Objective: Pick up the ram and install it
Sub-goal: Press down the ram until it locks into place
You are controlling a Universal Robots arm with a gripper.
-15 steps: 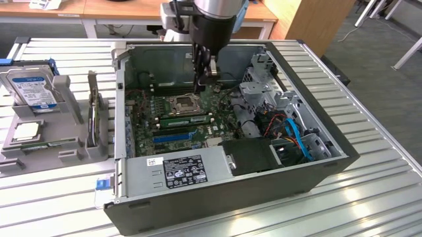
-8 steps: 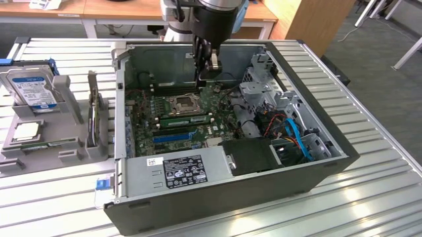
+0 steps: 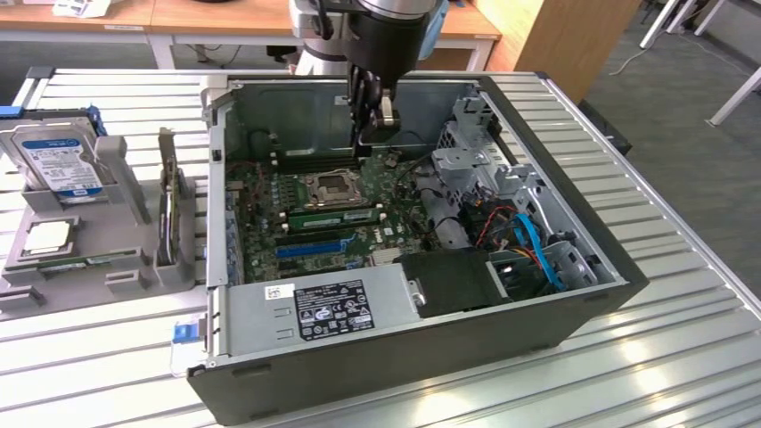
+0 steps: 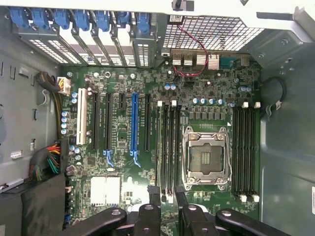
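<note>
My gripper (image 3: pixel 376 134) hangs over the rear half of the open computer case (image 3: pixel 571 223), above the motherboard (image 3: pixel 303 209). Its two black fingers (image 4: pixel 152 206) stand apart with nothing between them. In the wrist view they straddle the line of the black memory slots (image 4: pixel 170 147) next to the empty processor socket (image 4: pixel 206 155). A long green stick, the ram (image 3: pixel 337 216), stands in a slot right beside that socket (image 3: pixel 330 185), apart from the gripper.
A grey fixture (image 3: pixel 131 276) at the exterior view's left holds a hard drive (image 3: pixel 57 165), a silver processor chip (image 3: pixel 45 236) and a thin green strip (image 3: pixel 85 261). The power supply (image 3: pixel 321 308), drive cage (image 3: pixel 476 165) and cables (image 3: pixel 523 236) crowd the case's near and right sides.
</note>
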